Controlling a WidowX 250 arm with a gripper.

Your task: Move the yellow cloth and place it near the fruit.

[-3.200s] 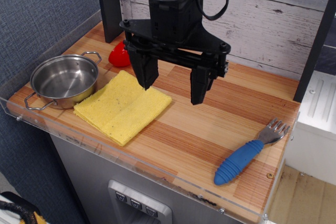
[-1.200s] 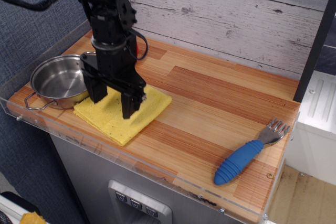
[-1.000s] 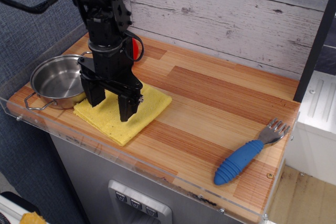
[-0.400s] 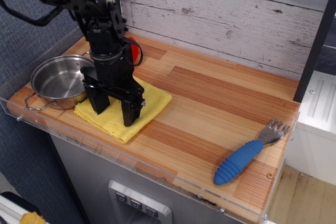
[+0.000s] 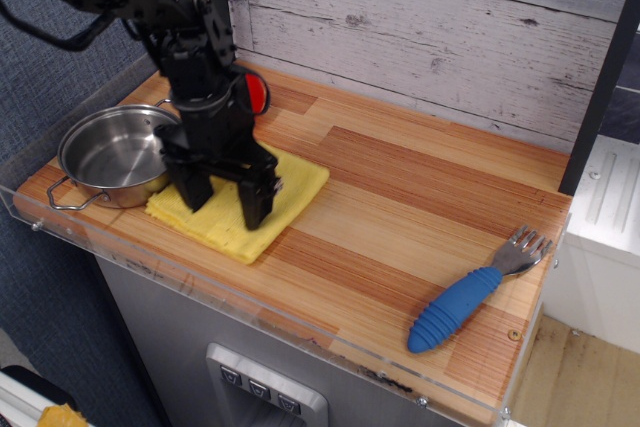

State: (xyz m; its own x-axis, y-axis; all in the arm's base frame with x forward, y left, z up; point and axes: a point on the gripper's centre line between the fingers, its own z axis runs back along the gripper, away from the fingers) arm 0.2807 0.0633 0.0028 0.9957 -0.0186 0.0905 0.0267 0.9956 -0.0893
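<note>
The yellow cloth [image 5: 294, 183] lies flat on the wooden counter, its left edge against the steel pot [image 5: 108, 153]. My gripper [image 5: 227, 203] stands on the cloth with its two black fingers [image 5: 256, 203] spread apart and their tips touching the fabric; a strip of cloth shows between them. The jaws are open. The red fruit [image 5: 257, 94] sits behind the arm near the back wall, mostly hidden by the wrist, a short way beyond the cloth's far corner.
A blue-handled fork [image 5: 468, 296] lies at the front right. A clear plastic rim [image 5: 300, 319] runs along the counter's front and right edges. A white plank wall [image 5: 430, 37] backs the counter. A dark post [image 5: 600, 77] stands at the right.
The gripper swung from above mid-counter to the left and came down onto the cloth, fingers still spread. The cloth's near corner has shifted slightly to the right.
</note>
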